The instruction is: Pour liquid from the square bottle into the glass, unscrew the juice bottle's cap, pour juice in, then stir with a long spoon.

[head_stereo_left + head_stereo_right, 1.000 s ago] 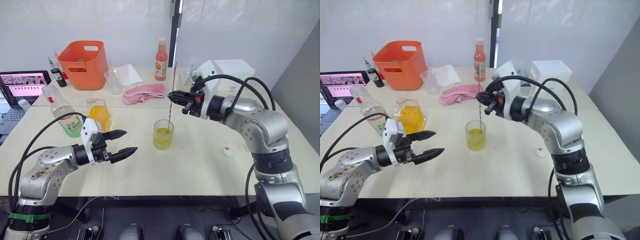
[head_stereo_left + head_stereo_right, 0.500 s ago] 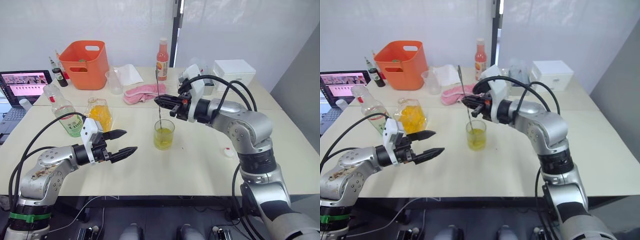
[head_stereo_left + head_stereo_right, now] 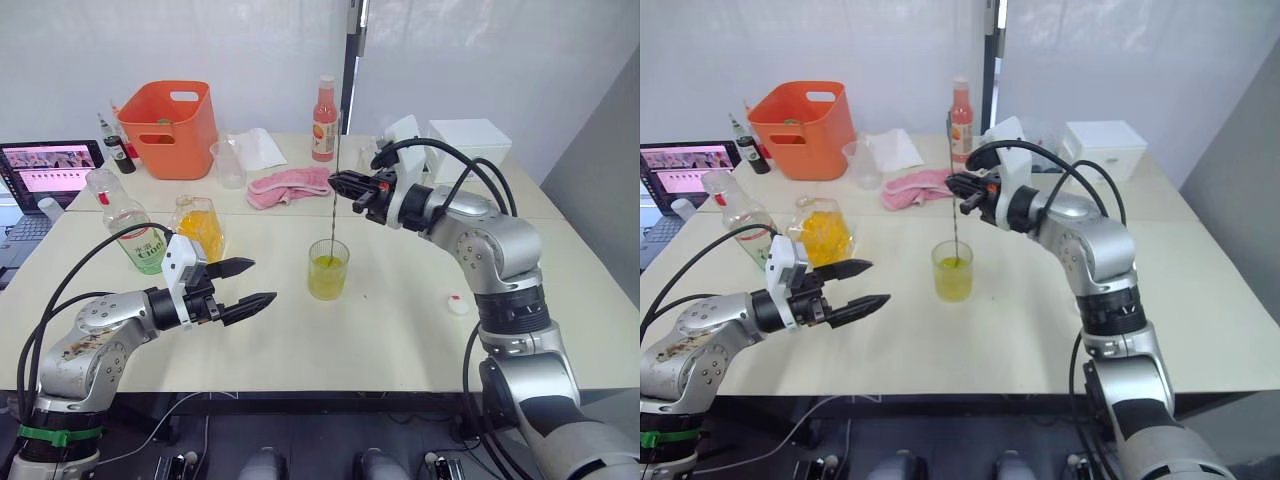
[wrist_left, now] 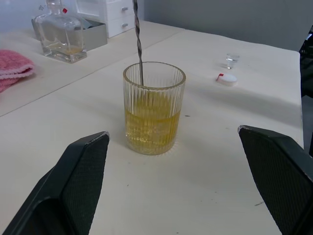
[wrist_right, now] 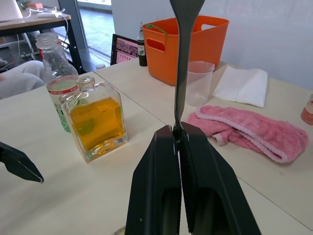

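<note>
The glass (image 3: 328, 277) stands mid-table, about half full of yellow liquid. The long spoon (image 3: 333, 225) stands nearly upright with its lower end in the glass, and my right gripper (image 3: 340, 184) is shut on its stem above the rim. My left gripper (image 3: 260, 281) hovers open to the left of the glass, holding nothing. The square bottle (image 3: 199, 228) with orange liquid and the uncapped juice bottle (image 3: 128, 222) stand behind it. The cap (image 3: 458, 305) lies on the table to the right. The left wrist view shows the glass (image 4: 154, 107) and the spoon (image 4: 139, 44).
An orange basket (image 3: 168, 125), a plastic beaker (image 3: 228, 163), a pink cloth (image 3: 290, 186) and an orange-red bottle (image 3: 323, 106) stand at the back. A laptop (image 3: 45, 168) is far left, a white box (image 3: 468, 136) back right, with a small clear bottle (image 4: 58, 32) near it.
My right gripper swung the spoon leftward with its stem tilted, then back to upright, its lower end staying in the glass. The left arm has not moved.
</note>
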{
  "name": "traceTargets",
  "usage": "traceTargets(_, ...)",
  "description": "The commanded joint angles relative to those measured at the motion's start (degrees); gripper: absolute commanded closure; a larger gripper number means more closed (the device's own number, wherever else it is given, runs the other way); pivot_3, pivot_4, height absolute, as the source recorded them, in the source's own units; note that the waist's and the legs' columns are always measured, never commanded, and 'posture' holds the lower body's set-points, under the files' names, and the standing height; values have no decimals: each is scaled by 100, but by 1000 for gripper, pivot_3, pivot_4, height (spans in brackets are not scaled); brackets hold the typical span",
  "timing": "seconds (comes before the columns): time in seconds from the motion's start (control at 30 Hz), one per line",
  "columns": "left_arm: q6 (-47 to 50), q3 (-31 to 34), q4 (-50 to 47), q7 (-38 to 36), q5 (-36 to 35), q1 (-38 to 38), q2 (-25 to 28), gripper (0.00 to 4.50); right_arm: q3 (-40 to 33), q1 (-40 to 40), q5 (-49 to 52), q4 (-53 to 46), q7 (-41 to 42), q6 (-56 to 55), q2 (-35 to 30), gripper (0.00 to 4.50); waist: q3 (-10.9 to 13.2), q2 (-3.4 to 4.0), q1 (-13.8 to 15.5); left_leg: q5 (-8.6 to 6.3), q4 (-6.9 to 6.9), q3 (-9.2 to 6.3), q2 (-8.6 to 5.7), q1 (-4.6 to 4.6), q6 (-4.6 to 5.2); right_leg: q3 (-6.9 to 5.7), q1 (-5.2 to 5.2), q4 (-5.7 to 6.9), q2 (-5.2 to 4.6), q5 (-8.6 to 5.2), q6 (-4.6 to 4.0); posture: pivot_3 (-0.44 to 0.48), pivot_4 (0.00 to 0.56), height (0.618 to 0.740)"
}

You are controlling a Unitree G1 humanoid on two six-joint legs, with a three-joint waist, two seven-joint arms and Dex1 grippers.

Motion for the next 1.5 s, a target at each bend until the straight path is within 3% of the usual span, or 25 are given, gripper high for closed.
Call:
traceTargets(0.03, 10, 60, -187, 26, -69, -27, 17, 32, -134, -11, 134, -605, 166, 264, -232, 4500, 0, 0, 2, 0, 0, 0, 0, 0, 0, 0, 0, 0, -1, 0, 0, 0, 150, 715)
traceTargets(0.47, 27, -3, -123, 26, -63, -130, -13, 32, -59, 89, 466, -1315, 126, 928, 21, 4500, 0, 0, -7, 0, 0, 0, 1, 2, 0, 0, 1, 1, 2, 0, 0, 0, 150, 715)
traceTargets(0.77, 49, 56, -164, 30, -92, -92, 17, 32, -224, -19, 215, -639, 58, 150, 435, 4500, 0, 0, -4, 0, 0, 0, -1, 2, 0, 0, 1, 0, 1, 0, 0, 0, 150, 715)
traceTargets(1.03, 41, 90, -190, 24, -105, -55, 22, 32, -234, 14, -130, -161, 284, -432, 125, 4500, 0, 0, -1, 0, 0, 1, -1, 1, 0, 0, 1, 0, 1, 0, 0, 0, 150, 715)
traceTargets(1.3, 52, 74, -180, 23, -96, -74, 22, 32, -147, 154, 173, -941, 499, 511, -363, 4500, 0, 0, -5, 0, 0, 0, 1, 2, 0, 0, 0, 0, 1, 0, 0, 0, 150, 715)
traceTargets(1.5, 45, 40, -144, 25, -64, -115, -6, 32, -69, 192, 458, -1431, 433, 1014, -191, 4500, 0, 0, -6, 0, -1, -1, 1, 2, 0, 1, 1, 0, 2, 0, 0, 0, 150, 715)
